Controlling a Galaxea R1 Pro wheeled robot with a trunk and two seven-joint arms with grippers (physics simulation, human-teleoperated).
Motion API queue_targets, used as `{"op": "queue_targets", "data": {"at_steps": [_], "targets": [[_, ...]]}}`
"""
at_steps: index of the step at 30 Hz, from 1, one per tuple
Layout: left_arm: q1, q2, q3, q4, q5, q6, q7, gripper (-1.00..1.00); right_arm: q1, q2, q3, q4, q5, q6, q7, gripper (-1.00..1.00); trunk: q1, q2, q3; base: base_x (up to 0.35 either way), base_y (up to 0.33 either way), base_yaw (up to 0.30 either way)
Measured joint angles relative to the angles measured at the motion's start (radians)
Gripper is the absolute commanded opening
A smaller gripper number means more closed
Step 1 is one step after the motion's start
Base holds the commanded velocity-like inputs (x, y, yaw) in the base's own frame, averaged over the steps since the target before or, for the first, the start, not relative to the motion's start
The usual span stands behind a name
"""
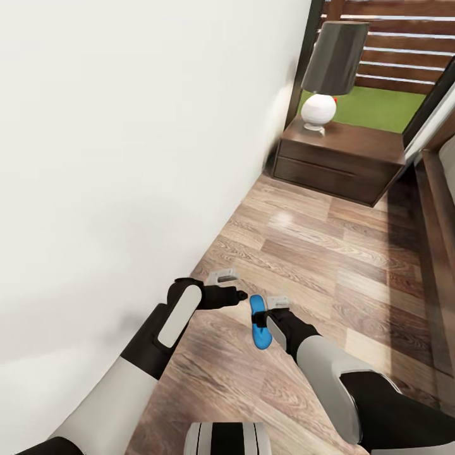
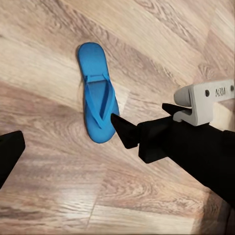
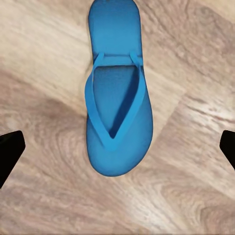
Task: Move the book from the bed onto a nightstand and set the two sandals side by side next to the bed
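One bright blue sandal (image 1: 258,322) lies flat on the wooden floor, strap up. My right gripper (image 1: 270,314) hangs just above it, open, and its two dark fingertips (image 3: 10,152) stand wide apart on either side of the sandal (image 3: 116,98) without touching it. My left gripper (image 1: 239,294) hovers a little to the left of the sandal (image 2: 98,95), open and empty, with one fingertip (image 2: 9,152) showing. The right gripper's finger (image 2: 126,133) points down beside the sole. The nightstand (image 1: 338,158) stands far ahead by the wall. The book and the second sandal are out of view.
A white wall (image 1: 126,158) runs close along my left. A lamp (image 1: 328,69) with a grey shade stands on the nightstand. The bed's dark wooden frame (image 1: 436,240) runs along the right edge. Open wooden floor (image 1: 316,246) lies between me and the nightstand.
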Motion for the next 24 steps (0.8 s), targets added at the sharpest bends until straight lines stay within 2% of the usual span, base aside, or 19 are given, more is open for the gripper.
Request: {"op": "queue_targets", "data": {"at_steps": [2,7,19,24], "targets": [[-0.001,0.001,0.0,-0.001,0.022,0.001,0.0,1.0,-0.001,0.0,0.0,-0.007,0.0,0.0,0.0,1.0,0.001,0.0,-0.008,0.0,0.0,0.0],[-0.003,0.002,-0.001,-0.001,0.041,0.003,0.002,1.0,-0.003,0.0,0.0,-0.023,0.0,0.0,0.001,1.0,0.003,-0.002,-0.027,0.0,0.0,0.0],[-0.004,0.004,-0.001,-0.002,0.052,0.005,0.006,1.0,-0.012,0.0,0.0,-0.039,0.0,-0.007,0.001,1.0,0.009,-0.004,-0.074,0.0,0.0,0.0],[-0.003,0.006,-0.001,-0.004,0.048,0.005,0.007,1.0,-0.013,0.0,-0.001,-0.04,0.0,-0.034,0.001,1.0,0.008,-0.005,-0.074,0.0,0.0,0.0]]}}
